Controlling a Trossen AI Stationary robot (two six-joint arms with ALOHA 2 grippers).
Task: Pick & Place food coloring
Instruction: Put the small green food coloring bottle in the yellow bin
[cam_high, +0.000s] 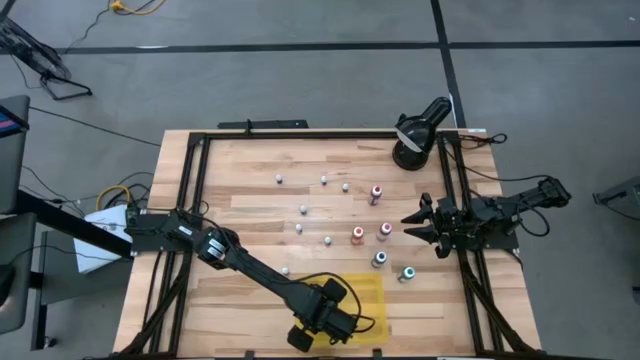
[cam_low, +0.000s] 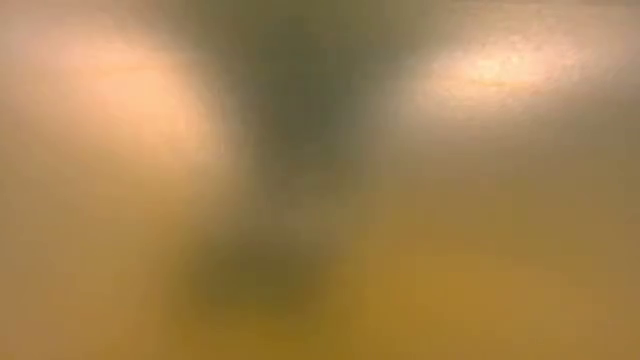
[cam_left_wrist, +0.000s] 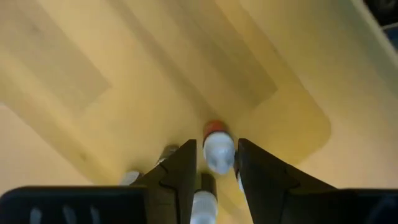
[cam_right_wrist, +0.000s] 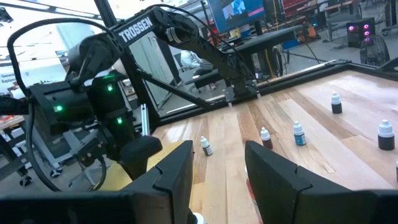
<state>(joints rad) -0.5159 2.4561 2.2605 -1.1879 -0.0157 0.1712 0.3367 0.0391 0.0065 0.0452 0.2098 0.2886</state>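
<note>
"TROSSEN" marks the left arm (cam_right_wrist: 155, 28); left gripper (cam_left_wrist: 214, 168) straddles a white-capped red bottle (cam_left_wrist: 217, 149) over the yellow tray (cam_high: 372, 290), fingers parted. Right gripper (cam_right_wrist: 217, 168) is slightly parted, empty.

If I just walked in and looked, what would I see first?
Probably the long dark left arm reaching over the yellow tray at the table's near edge, its left pincer straddling a tiny red bottle with a white cap, upright over the tray. Next, the little food coloring bottles dotted across the middle of the wooden table, with the right pincer waiting beside them at the right edge.
</note>
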